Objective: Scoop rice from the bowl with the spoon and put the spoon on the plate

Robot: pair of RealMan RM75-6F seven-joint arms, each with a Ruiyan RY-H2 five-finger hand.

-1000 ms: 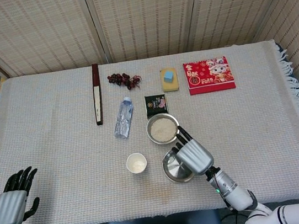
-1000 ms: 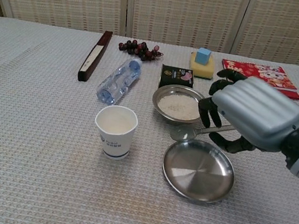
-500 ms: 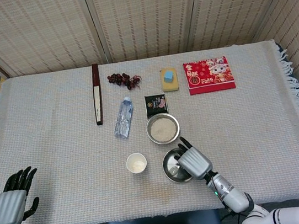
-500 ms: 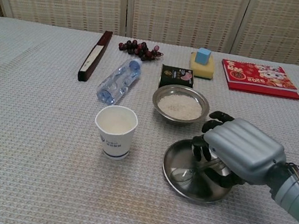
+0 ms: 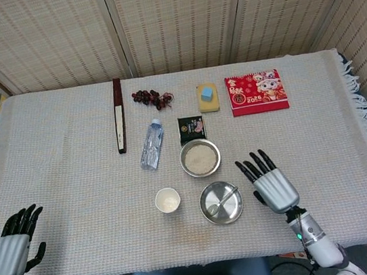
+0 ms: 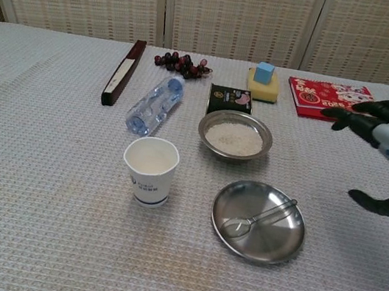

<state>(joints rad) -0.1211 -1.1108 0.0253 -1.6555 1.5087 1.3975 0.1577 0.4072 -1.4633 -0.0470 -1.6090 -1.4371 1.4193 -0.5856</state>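
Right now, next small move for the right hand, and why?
Probably just pull the right hand back toward rest. The spoon lies in the plate, and the hand is open and clear of both, so nothing seems left to place.

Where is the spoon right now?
The spoon lies inside the metal plate, in front of the rice bowl and right of the paper cup; the right robot hand hovers open beside it.
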